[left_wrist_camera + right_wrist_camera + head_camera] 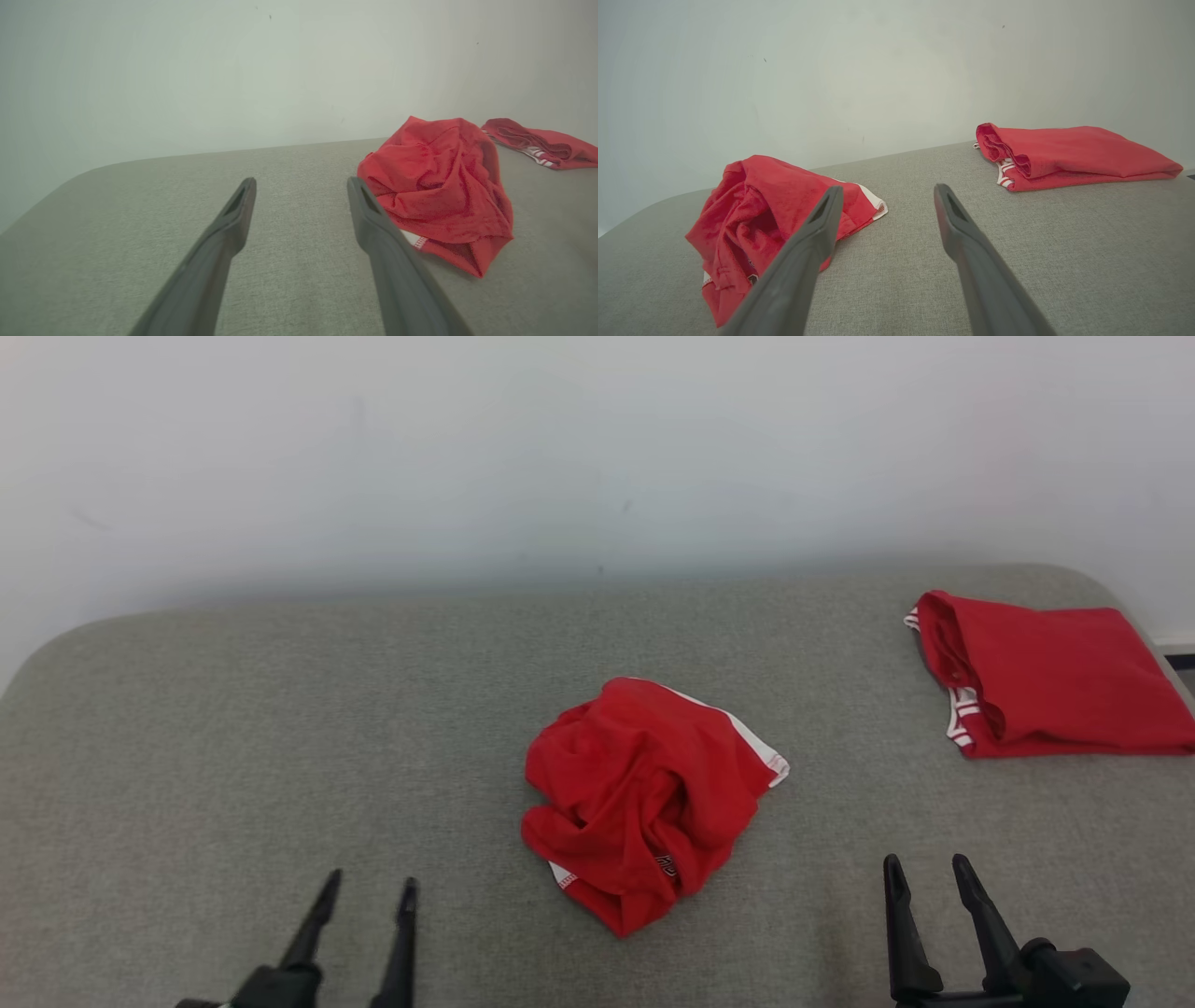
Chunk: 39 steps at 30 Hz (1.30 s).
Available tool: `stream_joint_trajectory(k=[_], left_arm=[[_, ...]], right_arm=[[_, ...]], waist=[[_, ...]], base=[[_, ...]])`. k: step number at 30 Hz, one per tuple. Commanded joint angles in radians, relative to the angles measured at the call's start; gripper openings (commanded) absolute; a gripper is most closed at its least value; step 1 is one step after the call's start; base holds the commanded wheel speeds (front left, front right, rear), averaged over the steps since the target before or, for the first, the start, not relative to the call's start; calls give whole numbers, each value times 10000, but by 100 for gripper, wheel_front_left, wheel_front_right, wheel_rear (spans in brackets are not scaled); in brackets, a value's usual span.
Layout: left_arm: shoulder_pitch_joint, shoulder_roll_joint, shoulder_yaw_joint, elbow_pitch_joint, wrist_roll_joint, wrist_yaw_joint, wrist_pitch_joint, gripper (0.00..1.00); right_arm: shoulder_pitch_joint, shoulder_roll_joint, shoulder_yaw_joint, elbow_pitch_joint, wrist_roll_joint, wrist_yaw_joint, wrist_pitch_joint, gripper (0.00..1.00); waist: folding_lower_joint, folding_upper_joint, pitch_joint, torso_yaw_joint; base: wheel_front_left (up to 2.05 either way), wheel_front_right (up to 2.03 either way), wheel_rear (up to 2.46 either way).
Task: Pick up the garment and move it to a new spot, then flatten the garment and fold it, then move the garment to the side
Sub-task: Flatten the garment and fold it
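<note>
A crumpled red garment [644, 798] with white trim lies bunched in the middle of the grey padded surface [280, 737]. In the left wrist view the garment [439, 186] sits to the right of my fingers; in the right wrist view the same garment [761, 219] lies to the left, partly behind one finger. My left gripper [369, 882] is open near the front edge, left of the heap and apart from it. On the other side, my right gripper [929, 866] is open too, with nothing between its fingers.
A second red garment [1046, 677], folded flat, lies at the back right near the surface's rounded corner, and shows as a folded garment [1069, 156] in the right wrist view. A pale wall [597, 448] stands right behind the surface. Bare grey cloth stretches to the left.
</note>
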Motion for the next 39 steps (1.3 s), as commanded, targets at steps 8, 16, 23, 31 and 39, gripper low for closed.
stream_joint_trajectory(k=[8,16,23,31,39], left_arm=[[-1519,-758,-1001,2054,-86,-757,-21,100],[-2734,-1068,-1406,4113,-222,-1081,-29,100],[-3355,-1146,-1685,5729,-262,-1155,-31,100],[-3754,-1402,-1592,6306,-596,-1189,-25,0],[-3048,-1041,-397,4031,-192,-695,-32,0]], right_arm=[[-369,31,111,5,25,-26,0,100],[-689,32,-23,18,131,-26,-93,100],[-877,32,5,102,168,-26,-139,100],[-828,31,-66,114,44,-26,-173,100],[-463,28,-263,115,153,-26,-174,100]], waist=[[0,-1,693,-1008],[0,-1,1483,-1983],[0,-1,1642,-2224],[0,-1,1412,-2056],[0,-1,845,-1004]], base=[[0,0,0],[0,0,0],[0,0,0],[0,0,0],[0,0,0]])
